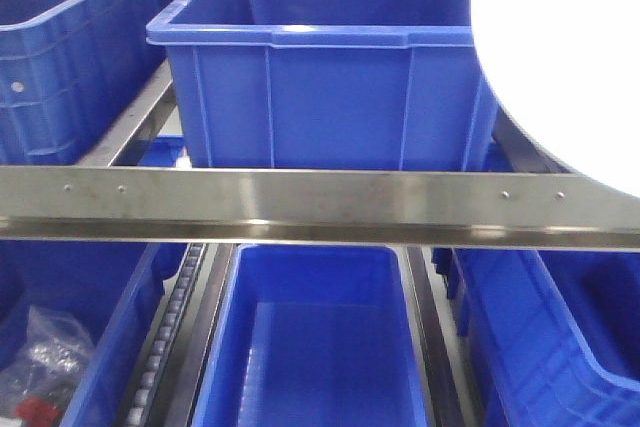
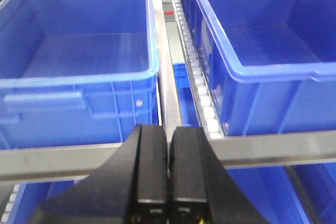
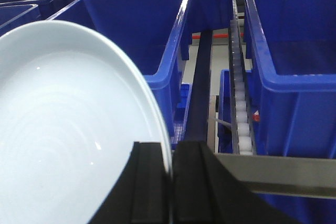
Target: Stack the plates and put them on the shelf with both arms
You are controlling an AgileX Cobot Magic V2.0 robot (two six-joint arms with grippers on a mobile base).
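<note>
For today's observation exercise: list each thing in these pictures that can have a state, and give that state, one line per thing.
Plate: held on edge, tilted, rim pinched in the right gripper.
Right gripper: jaws shut on the plate rim.
Left gripper: jaws shut, holding nothing.
Centre upper crate: upright, on the shelf; no contents visible.
Centre lower crate: upright, empty.
Lower left crate: holds a clear bag.
Shelf rail: bare.

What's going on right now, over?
Left gripper shut, empty. Right gripper clamped on plate rim. Shelf rail ahead, blue crates crowding it.
</note>
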